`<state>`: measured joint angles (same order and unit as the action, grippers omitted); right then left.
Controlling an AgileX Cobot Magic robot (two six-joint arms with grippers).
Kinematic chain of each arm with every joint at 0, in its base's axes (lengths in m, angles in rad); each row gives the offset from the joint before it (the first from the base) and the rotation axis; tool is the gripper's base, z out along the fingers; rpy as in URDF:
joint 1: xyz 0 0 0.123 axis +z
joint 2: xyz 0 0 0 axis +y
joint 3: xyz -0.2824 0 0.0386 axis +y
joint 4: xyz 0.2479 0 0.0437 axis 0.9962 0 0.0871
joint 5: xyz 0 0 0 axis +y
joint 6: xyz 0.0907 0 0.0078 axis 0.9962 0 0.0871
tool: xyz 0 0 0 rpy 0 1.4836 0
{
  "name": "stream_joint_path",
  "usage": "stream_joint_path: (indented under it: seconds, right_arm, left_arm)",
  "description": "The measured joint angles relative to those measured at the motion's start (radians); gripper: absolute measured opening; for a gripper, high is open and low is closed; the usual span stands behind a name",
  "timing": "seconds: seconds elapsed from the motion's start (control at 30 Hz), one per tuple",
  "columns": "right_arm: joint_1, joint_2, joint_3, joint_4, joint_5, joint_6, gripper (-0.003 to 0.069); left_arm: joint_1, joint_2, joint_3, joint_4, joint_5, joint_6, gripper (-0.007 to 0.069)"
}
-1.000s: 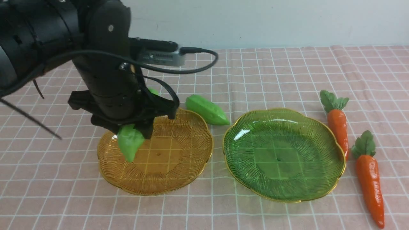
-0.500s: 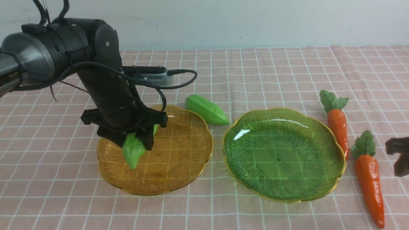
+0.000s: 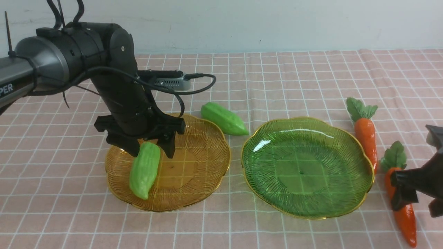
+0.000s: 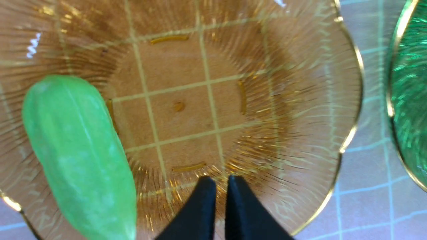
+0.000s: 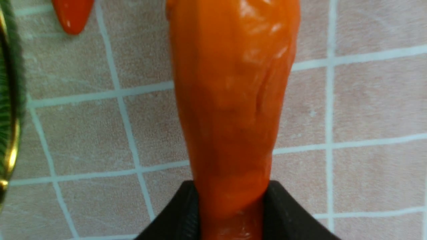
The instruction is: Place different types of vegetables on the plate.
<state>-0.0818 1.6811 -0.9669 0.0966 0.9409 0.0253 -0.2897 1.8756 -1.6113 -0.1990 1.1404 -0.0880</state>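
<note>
One light-green gourd [image 3: 144, 170] lies loose on the left side of the amber plate [image 3: 197, 162]. My left gripper [image 3: 148, 148] hovers just above it. In the left wrist view its fingertips [image 4: 218, 181] are shut together with nothing between them, and the gourd [image 4: 80, 156] lies off to one side. A second gourd [image 3: 224, 118] rests on the cloth behind the amber plate. My right gripper [image 3: 415, 200] is down over the nearer carrot [image 3: 405, 221]. The right wrist view shows its jaws pressed on both sides of that carrot [image 5: 230, 100]. The farther carrot [image 3: 365, 135] lies beside the green plate [image 3: 301, 169].
The green plate holds nothing and sits right of the amber one; its gold rim [image 5: 8, 140] is close to the gripped carrot. A pink checked cloth [image 3: 297, 76] covers the table. A pale wall runs along the back.
My left gripper let go of the gourd, which now lies flat on the amber plate. The right arm came in from the right and closed on the nearer carrot.
</note>
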Motion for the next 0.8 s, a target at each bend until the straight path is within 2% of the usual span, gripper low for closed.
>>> stream_joint_path:
  seconds: [0.07, 0.2, 0.3, 0.43, 0.6, 0.67, 0.7, 0.8]
  right_arm:
    - [-0.005, -0.042, -0.022, -0.01, 0.023, 0.022, 0.0221]
    - [-0.007, -0.146, -0.07, 0.008, 0.044, 0.054, 0.0221]
    - [0.008, -0.209, -0.094, 0.109, 0.028, 0.049, 0.0221]
    - [0.074, -0.218, -0.11, 0.258, -0.035, -0.039, 0.0221]
    - [0.184, -0.143, -0.127, 0.352, -0.071, -0.104, 0.0221]
    - [0.213, -0.107, -0.135, 0.357, -0.078, -0.11, 0.0221]
    - [0.224, -0.091, -0.138, 0.358, -0.079, -0.11, 0.0221]
    - [0.253, -0.033, -0.15, 0.358, -0.088, -0.113, 0.0244]
  left_arm:
    - [0.0, 0.0, -0.02, -0.006, 0.014, 0.017, 0.0014]
    - [0.0, 0.0, -0.039, -0.027, 0.022, 0.035, -0.0002]
    - [0.0, 0.0, -0.044, -0.071, -0.001, 0.067, 0.0]
    - [-0.001, 0.002, -0.044, -0.126, -0.082, 0.102, 0.0026]
    - [-0.029, 0.007, -0.044, -0.154, -0.254, 0.11, 0.0141]
    - [-0.046, 0.013, -0.044, -0.156, -0.312, 0.113, 0.0204]
    - [-0.059, 0.022, -0.045, -0.159, -0.358, 0.114, 0.0263]
    - [-0.072, 0.043, -0.045, -0.166, -0.409, 0.104, 0.0347]
